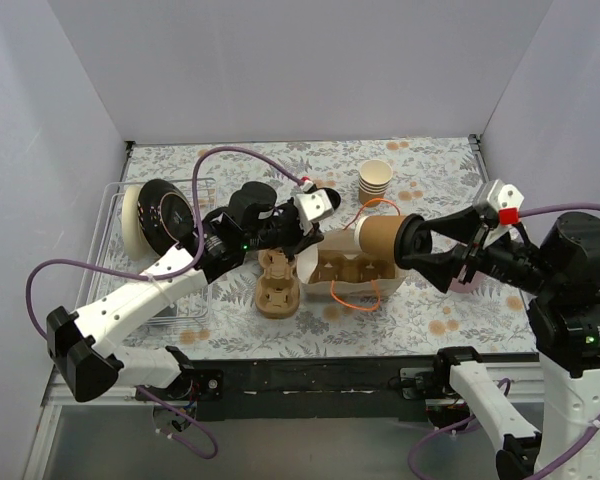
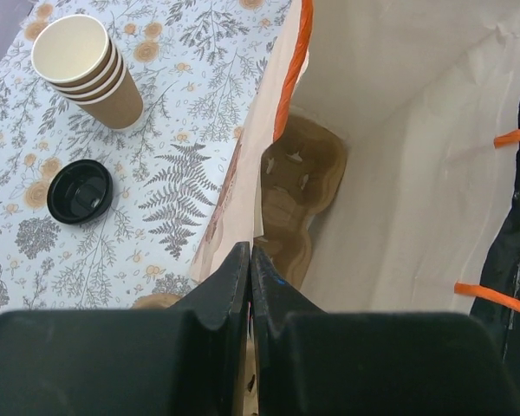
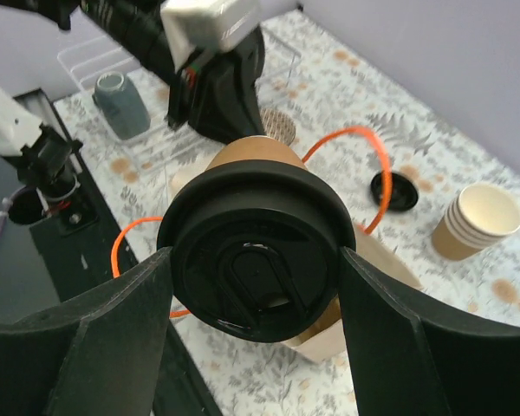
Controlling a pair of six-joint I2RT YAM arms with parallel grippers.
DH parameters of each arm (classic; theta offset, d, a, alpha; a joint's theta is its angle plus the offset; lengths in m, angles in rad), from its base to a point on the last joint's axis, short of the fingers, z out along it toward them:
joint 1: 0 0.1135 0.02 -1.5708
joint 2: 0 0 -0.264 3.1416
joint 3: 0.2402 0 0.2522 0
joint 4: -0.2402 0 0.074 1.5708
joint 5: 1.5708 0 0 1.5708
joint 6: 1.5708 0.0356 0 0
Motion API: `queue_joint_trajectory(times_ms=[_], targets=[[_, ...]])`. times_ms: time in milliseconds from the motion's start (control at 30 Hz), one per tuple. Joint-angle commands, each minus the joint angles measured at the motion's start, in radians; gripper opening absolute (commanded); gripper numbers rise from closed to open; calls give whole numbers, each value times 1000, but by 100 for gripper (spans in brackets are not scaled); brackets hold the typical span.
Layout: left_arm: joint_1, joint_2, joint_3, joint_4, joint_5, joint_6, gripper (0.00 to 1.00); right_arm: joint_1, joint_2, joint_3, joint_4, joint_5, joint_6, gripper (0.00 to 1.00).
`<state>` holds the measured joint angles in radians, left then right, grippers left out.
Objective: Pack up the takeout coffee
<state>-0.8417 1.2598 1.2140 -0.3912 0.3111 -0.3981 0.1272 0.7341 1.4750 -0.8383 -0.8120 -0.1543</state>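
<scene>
Above the right end of the open bag, my right claw (image 1: 416, 243) clamps the takeout coffee (image 1: 380, 238), one matte black finger (image 3: 95, 338) pressed on each side of the lid. The cup lies sideways in the air. Its smooth tan paper body points left toward the bag, and its round, glossy black plastic lid (image 3: 256, 251) with a moulded sip tab faces my right wrist camera. Whether the cup's base touches the bag I cannot tell.

My left claw (image 2: 249, 269) is pinched closed on the thin near edge of the white paper bag (image 2: 399, 130), its tips pressed together over the paper. The bag's walls are creased and matte, with thin orange cord handles (image 2: 295, 69). Inside lies a brown moulded-pulp cup carrier (image 2: 299, 182), rough and rounded, with slotted cup wells.

Just left of the bag, a second pulp carrier (image 1: 277, 285) sits on the fern-printed tablecloth (image 1: 430, 170). Farther back stands a stack of lidless paper cups (image 1: 375, 180), cream inside and tan outside, and near it lies a loose black lid (image 2: 80, 191).
</scene>
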Motion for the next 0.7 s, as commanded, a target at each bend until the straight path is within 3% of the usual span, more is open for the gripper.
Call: queue_joint_trajectory(times_ms=[0, 233, 300, 367, 467, 533, 667], targets=[[-7, 32, 73, -60, -7, -1, 0, 28, -58, -65, -103, 11, -86, 60], [-8, 66, 133, -75, -3, 21, 1, 38, -9, -59, -191, 175, -224, 56], [-8, 70, 148, -68, -9, 5, 11, 43, 17, -61, -194, 229, -249, 56], [-8, 72, 157, -58, -17, -5, 14, 52, 33, -58, -193, 257, -263, 55], [-10, 69, 165, -55, 12, -7, 10, 66, 71, -59, -188, 284, -287, 55], [-11, 66, 162, -49, 28, -1, 1, 75, 102, -47, -186, 287, -303, 54], [-14, 72, 168, -28, 46, 30, 0, 101, 157, 13, -189, 289, -324, 53]])
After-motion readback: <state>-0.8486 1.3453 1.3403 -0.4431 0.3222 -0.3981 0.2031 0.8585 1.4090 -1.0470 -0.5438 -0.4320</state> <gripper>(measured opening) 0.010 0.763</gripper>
